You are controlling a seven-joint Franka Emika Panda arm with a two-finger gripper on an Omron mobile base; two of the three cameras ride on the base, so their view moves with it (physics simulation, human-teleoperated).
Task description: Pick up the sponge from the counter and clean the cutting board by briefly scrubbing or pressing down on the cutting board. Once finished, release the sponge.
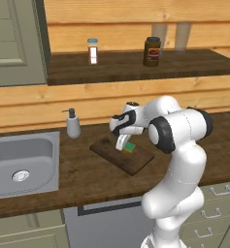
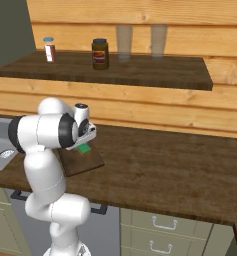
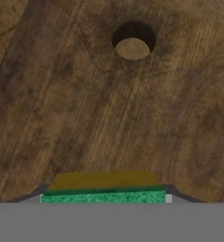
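Note:
The dark brown cutting board (image 1: 136, 162) (image 2: 85, 162) lies at an angle on the wood counter (image 1: 82, 179) (image 2: 165, 165), right of the sink. My gripper (image 1: 123, 144) (image 2: 82, 145) points down over the board's middle, shut on the green sponge (image 1: 130, 147) (image 2: 83, 148). In the hand view the sponge (image 3: 104, 188) sits at the bottom with its green side up, close above the board's grain (image 3: 108, 108). The board's round hole (image 3: 133, 45) shows near the top. Whether the sponge touches the board is unclear.
A steel sink (image 1: 19, 164) is set in the counter at the left, with a grey soap dispenser (image 1: 73, 124) behind its corner. On the higher shelf stand a small white jar (image 1: 92, 51) and a dark jar (image 1: 152, 51). Drawers (image 2: 165, 225) run below the counter.

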